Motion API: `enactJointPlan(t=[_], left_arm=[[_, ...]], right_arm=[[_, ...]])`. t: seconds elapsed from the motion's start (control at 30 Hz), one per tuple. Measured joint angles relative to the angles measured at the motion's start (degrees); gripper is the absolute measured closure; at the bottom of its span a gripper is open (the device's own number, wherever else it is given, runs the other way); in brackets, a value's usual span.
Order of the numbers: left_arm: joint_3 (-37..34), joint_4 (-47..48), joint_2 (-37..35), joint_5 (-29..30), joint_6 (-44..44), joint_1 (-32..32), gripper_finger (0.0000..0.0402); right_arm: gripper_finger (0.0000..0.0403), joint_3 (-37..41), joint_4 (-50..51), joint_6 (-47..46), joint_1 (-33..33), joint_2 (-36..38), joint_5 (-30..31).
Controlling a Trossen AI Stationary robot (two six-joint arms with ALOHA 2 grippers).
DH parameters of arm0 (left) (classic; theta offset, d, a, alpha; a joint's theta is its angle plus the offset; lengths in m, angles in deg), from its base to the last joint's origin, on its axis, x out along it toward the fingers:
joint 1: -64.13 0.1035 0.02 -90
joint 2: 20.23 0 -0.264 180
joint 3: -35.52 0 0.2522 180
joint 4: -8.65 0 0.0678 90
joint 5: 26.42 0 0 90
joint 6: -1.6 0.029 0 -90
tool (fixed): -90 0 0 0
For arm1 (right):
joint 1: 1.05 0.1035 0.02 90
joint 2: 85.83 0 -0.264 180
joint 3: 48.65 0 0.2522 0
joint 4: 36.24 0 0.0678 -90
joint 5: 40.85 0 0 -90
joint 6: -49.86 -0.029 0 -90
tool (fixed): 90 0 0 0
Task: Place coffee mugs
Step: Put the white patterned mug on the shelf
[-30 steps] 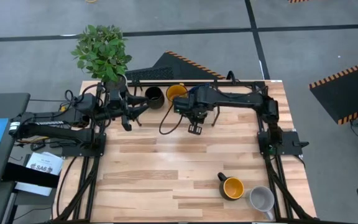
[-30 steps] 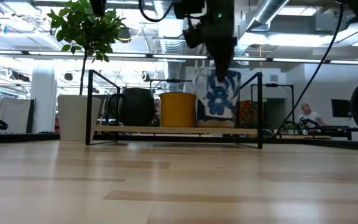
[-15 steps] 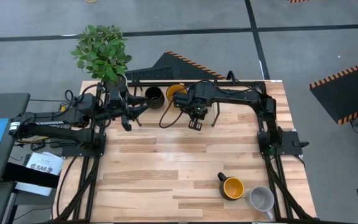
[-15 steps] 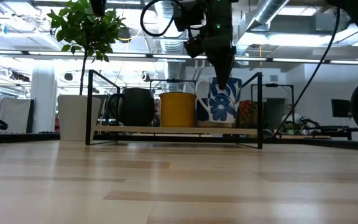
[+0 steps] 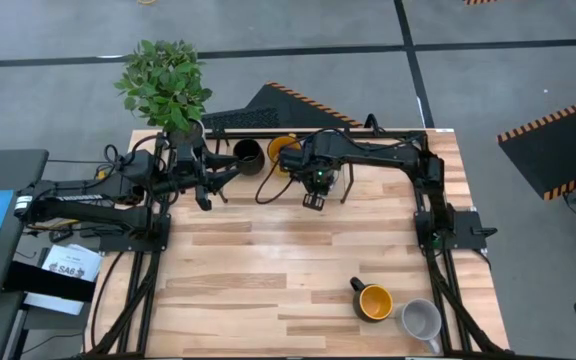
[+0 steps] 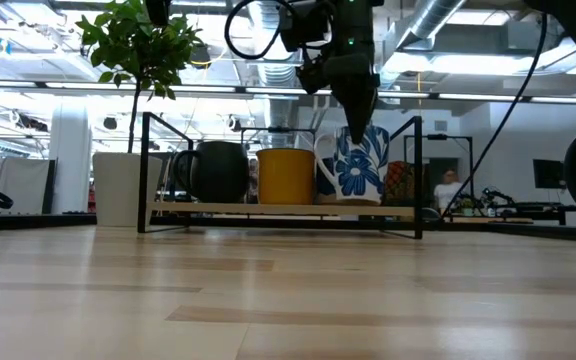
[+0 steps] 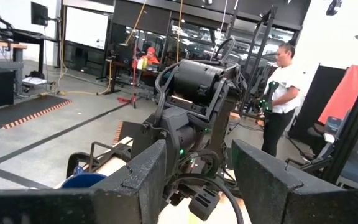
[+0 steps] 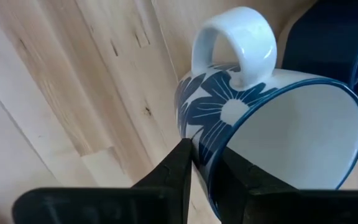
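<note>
A white mug with blue flowers (image 6: 356, 165) is at the low rack (image 6: 278, 209) along the table's far edge, next to a yellow-orange mug (image 6: 286, 175) and a black mug (image 6: 218, 172). My right gripper (image 6: 356, 112) comes down from above and is opening to let go of the flowered mug (image 8: 260, 112); my arm hides it in the high view. A dark blue mug (image 8: 331, 37) shows just behind it. My left gripper (image 5: 208, 188) waits open and empty at the rack's left end. A black mug with a yellow-orange inside (image 5: 374, 301) and a light grey mug (image 5: 421, 320) lie near the front right. My right gripper is loosening around the flowered mug's rim (image 8: 211, 163), on the wall some way round from the handle (image 8: 235, 43). One finger (image 8: 173, 177) is outside the wall and one inside. The fingers point down from above. The mug is upright, its bottom at the rack's shelf.
A white plant pot (image 6: 118, 188) with a leafy plant (image 5: 165, 85) stands at the rack's left end. The rack's dark posts (image 6: 417, 175) rise around the mugs. The table's middle (image 5: 288, 260) is bare wood.
My right gripper has gone a little toward the table's far edge and down with the flowered mug. The mug has come down to the rack's shelf beside the yellow-orange mug and now stands straighter.
</note>
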Motion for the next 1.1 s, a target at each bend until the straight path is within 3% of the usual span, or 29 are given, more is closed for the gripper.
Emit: enactJointPlan(t=[0.87, 1.1], left_arm=[[0.0, 0.07, 0.0, 0.0, 0.01, 0.0, 0.0235], [0.0, 0.07, 0.0, 0.0, 0.02, 0.0, 0.0235]], right_arm=[[0.0319, 0.0, -0.48, -1.53, -0.95, 0.0, 2.14], [0.0281, 0.0, -0.45, -1.57, -0.91, 0.15, 2.16]])
